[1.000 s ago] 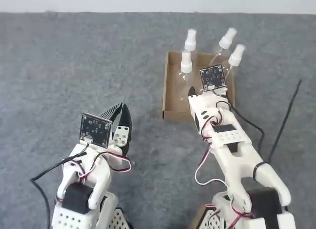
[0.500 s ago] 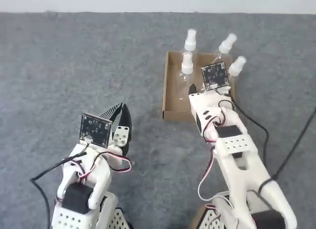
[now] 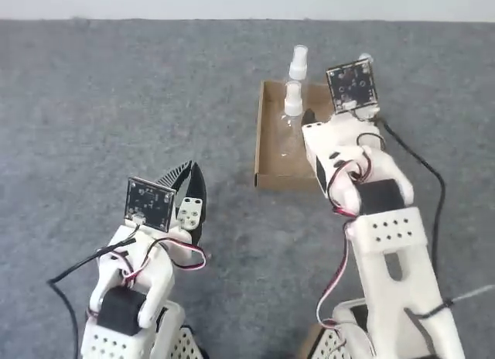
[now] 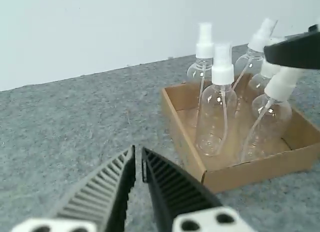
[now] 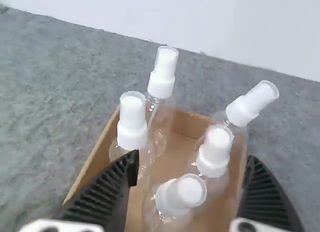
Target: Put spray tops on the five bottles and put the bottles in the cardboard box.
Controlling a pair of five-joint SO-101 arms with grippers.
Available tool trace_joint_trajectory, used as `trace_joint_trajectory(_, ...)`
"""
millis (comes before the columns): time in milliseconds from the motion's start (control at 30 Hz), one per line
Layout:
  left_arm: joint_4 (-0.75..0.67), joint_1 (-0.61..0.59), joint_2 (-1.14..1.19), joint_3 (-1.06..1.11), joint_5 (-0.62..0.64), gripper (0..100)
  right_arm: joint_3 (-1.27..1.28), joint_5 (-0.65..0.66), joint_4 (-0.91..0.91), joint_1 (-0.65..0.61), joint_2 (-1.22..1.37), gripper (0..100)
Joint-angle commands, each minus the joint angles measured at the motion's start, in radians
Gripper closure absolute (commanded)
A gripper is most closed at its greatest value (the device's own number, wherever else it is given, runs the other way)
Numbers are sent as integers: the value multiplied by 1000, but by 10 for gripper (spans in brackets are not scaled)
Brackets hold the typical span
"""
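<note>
bottles (image 5: 132, 119), five in all and each capped with a spray top (image 5: 162, 72), were seen standing close together in the cardboard box (image 5: 92, 159), one of them leaning. the right gripper (image 5: 191, 159) was held spread wide above the box, nothing gripped, its jaws set either side of the nearer bottles. the left gripper (image 4: 138, 152) was parked well apart from the box, its jaws all but closed on nothing. the task was judged nearly finished, with only a clean retreat left. that retreat would best be made straight upward, jaws wide, so that no top was clipped and no bottle knocked over.
</note>
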Motion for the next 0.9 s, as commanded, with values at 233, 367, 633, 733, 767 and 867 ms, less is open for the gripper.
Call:
trace_joint_trajectory(233, -32, -6, -14, -4, -3, 988, -95, 11, 229, -1, -226, 725)
trace_joint_trajectory(367, -34, -6, -14, -7, -3, 988, -92, 11, 386, -1, -335, 831)
trace_joint_trajectory(633, -3, -61, -15, -5, -3, 986, 180, 14, 516, 28, -674, 967)
trace_joint_trajectory(733, 32, -180, -15, -7, -2, 985, 330, 18, 521, 81, -851, 966)
trace_joint_trajectory(767, 43, -218, -15, -4, -2, 985, 377, 37, 526, 99, -908, 966)
trace_joint_trajectory(867, 83, -293, -15, -4, -2, 985, 528, 130, 527, 150, -1063, 969)
